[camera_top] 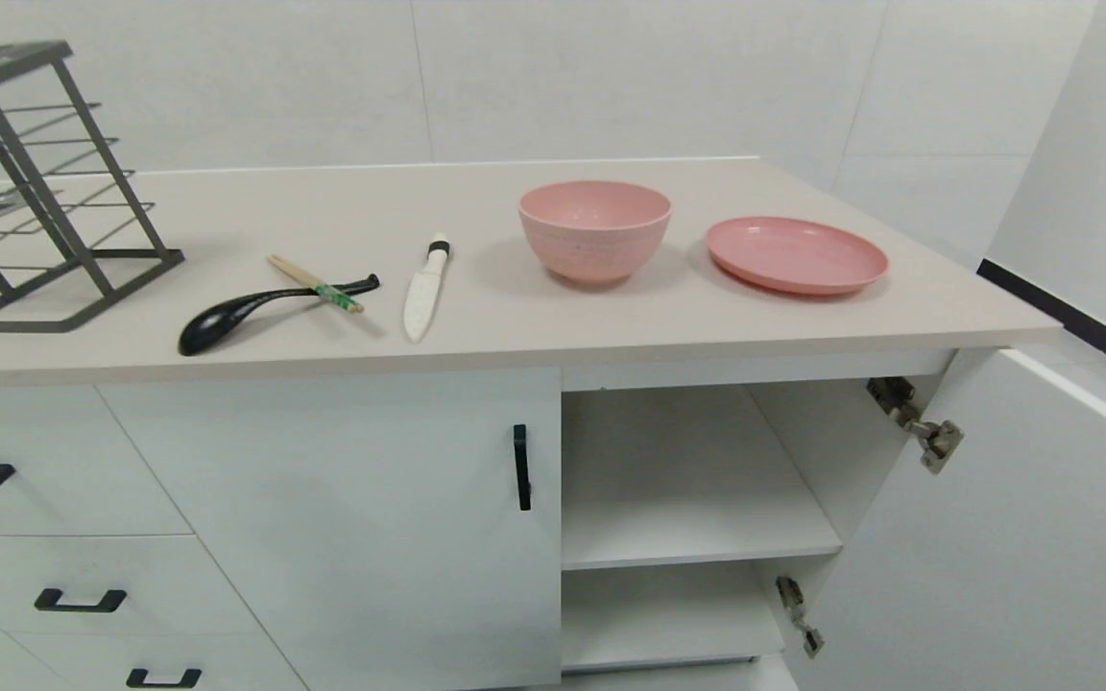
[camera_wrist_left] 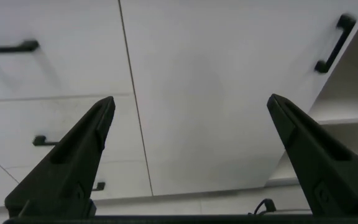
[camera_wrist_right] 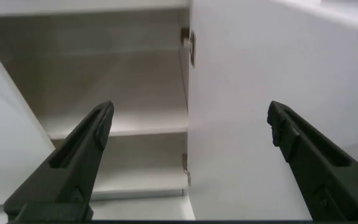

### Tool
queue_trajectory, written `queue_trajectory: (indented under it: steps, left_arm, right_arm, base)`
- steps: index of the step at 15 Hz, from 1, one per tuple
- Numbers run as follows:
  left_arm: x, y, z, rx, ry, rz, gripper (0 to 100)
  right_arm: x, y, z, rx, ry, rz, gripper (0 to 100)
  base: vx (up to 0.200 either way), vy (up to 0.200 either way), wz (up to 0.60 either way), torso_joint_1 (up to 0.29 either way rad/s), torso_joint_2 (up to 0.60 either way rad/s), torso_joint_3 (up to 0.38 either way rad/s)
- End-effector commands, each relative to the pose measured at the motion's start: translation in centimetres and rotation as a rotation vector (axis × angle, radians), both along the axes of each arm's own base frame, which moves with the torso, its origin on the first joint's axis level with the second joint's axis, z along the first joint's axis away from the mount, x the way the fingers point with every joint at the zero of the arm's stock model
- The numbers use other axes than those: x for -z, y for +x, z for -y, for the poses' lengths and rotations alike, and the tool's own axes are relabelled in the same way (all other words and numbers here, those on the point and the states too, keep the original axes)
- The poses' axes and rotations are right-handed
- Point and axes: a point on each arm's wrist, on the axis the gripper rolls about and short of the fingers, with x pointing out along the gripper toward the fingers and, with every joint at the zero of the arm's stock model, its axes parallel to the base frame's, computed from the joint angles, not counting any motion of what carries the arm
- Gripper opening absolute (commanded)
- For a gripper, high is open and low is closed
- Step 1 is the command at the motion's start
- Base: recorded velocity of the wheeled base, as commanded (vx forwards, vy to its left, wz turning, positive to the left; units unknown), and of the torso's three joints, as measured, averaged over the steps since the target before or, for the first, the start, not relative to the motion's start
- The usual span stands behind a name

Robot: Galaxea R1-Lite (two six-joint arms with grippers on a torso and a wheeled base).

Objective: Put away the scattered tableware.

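On the countertop (camera_top: pixel 515 326) stand a pink bowl (camera_top: pixel 594 228) and, to its right, a flat pink plate (camera_top: pixel 796 253). Left of the bowl lies a white knife (camera_top: pixel 425 289) with a black band. Further left is a black spoon (camera_top: pixel 255 309) with a pair of wooden chopsticks (camera_top: pixel 315 283) laid across its handle. My left gripper (camera_wrist_left: pixel 188 112) is open, low in front of the closed white cabinet door (camera_wrist_left: pixel 216 93). My right gripper (camera_wrist_right: pixel 188 118) is open too, facing the open cabinet's shelf (camera_wrist_right: pixel 129 124).
A dark wire rack (camera_top: pixel 30 182) stands at the counter's left end. Below the counter, the right cabinet door (camera_top: pixel 1033 518) is swung open, showing two bare shelves (camera_top: pixel 687 509). Drawers with black handles (camera_top: pixel 80 602) are at the lower left.
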Motion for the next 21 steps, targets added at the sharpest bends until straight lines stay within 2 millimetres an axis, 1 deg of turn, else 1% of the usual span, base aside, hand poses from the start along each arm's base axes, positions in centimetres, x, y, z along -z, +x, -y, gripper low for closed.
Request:
queue_trajectory:
  steps: [1, 6, 10, 21]
  left_arm:
    - [0.01, 0.02, 0.00, 0.000, 0.000, -0.003, 100]
    - [0.01, 0.02, 0.00, 0.001, 0.000, -0.003, 100]
    - [0.01, 0.02, 0.00, 0.001, 0.000, -0.003, 100]
    - [0.01, 0.02, 0.00, 0.000, 0.000, -0.003, 100]
  right_arm:
    - [0.02, 0.01, 0.00, -0.002, 0.000, -0.003, 100]
    - [0.02, 0.01, 0.00, -0.001, 0.000, -0.003, 100]
    - [0.02, 0.01, 0.00, -0.001, 0.000, -0.003, 100]
    - [-0.02, 0.00, 0.00, -0.001, 0.000, -0.002, 100]
  base:
    - [0.000, 0.000, 0.00, 0.168, -0.61, -0.227]
    - [0.000, 0.000, 0.00, 0.123, -0.50, -0.241]
    - [0.000, 0.000, 0.00, 0.349, -0.48, -0.248]
    - [0.000, 0.000, 0.00, 0.265, -0.52, -0.260]
